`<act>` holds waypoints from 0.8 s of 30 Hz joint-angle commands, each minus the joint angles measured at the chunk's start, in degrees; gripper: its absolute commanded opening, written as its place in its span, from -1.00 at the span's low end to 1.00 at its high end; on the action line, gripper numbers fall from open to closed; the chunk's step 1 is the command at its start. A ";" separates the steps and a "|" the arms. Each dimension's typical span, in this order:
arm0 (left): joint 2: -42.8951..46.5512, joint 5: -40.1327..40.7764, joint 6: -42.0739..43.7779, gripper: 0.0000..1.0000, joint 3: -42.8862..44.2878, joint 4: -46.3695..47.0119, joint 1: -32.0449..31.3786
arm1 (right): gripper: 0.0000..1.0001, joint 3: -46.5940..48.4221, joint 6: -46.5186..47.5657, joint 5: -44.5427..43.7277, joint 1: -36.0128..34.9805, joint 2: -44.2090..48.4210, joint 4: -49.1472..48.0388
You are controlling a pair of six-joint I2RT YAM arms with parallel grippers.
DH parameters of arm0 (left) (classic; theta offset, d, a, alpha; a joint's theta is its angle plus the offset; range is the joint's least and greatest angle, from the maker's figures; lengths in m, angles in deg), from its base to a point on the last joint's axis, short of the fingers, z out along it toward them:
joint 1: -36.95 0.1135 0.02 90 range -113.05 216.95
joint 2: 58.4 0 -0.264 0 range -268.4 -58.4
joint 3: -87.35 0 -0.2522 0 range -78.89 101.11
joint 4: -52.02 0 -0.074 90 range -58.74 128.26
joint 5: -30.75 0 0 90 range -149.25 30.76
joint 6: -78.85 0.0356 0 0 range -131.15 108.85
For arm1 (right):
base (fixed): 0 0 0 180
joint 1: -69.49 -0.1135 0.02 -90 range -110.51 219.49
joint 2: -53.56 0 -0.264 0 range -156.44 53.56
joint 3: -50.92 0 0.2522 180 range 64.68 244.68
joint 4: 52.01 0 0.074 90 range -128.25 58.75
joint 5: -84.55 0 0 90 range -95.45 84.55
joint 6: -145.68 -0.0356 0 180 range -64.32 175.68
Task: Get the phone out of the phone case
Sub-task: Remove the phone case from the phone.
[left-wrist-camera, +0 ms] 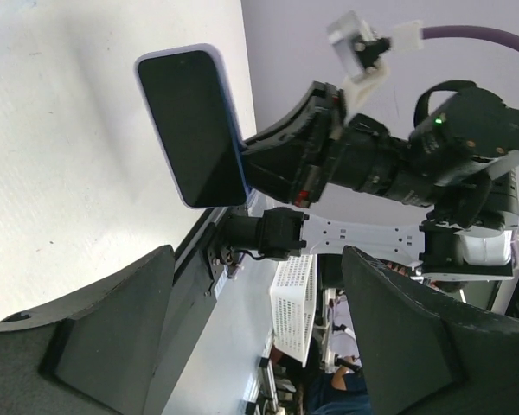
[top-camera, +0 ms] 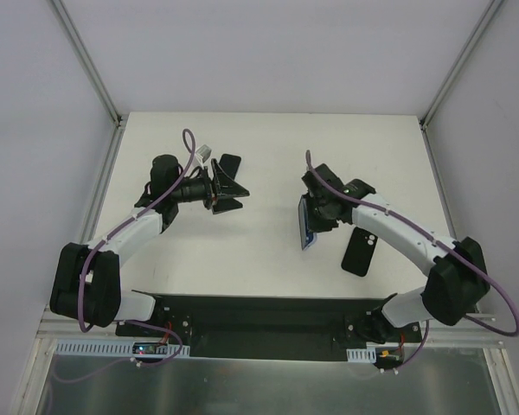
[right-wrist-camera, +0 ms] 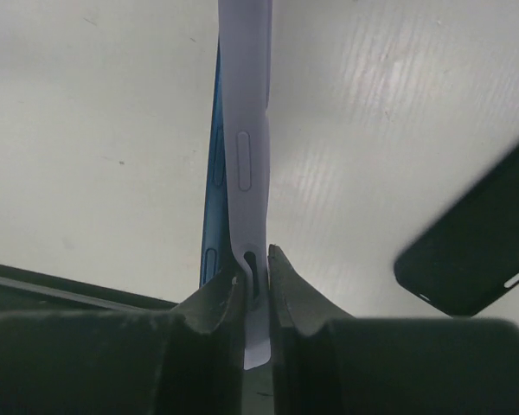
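Seemingly unfinished: the right gripper point(right-wrist-camera: 255, 270) pinches the case point(right-wrist-camera: 246, 130) on edge, the phone point(left-wrist-camera: 190, 121) apparently not yet out, while the left gripper point(top-camera: 232, 192) gapes wide, empty.

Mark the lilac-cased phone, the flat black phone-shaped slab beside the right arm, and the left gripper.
Lilac-cased phone point(left-wrist-camera: 192, 125): left wrist view, middle of its dark screen.
Flat black phone-shaped slab point(top-camera: 361, 251): top external view, centre of its upper face.
Left gripper point(left-wrist-camera: 258, 251): left wrist view, midway between its open fingertips.
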 commanded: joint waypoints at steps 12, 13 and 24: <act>1.93 -1.02 4.03 0.51 1.86 -3.52 0.84 | -0.93 0.16 3.60 -12.11 -4.92 -11.24 -0.65; 1.93 -1.02 4.03 0.51 1.86 -3.61 0.84 | -0.87 -1.33 3.34 -12.46 -4.92 -11.24 -1.61; 2.11 -1.02 4.11 0.51 1.68 -3.70 0.93 | -0.61 -9.95 -0.71 -12.03 -5.00 -12.38 -13.65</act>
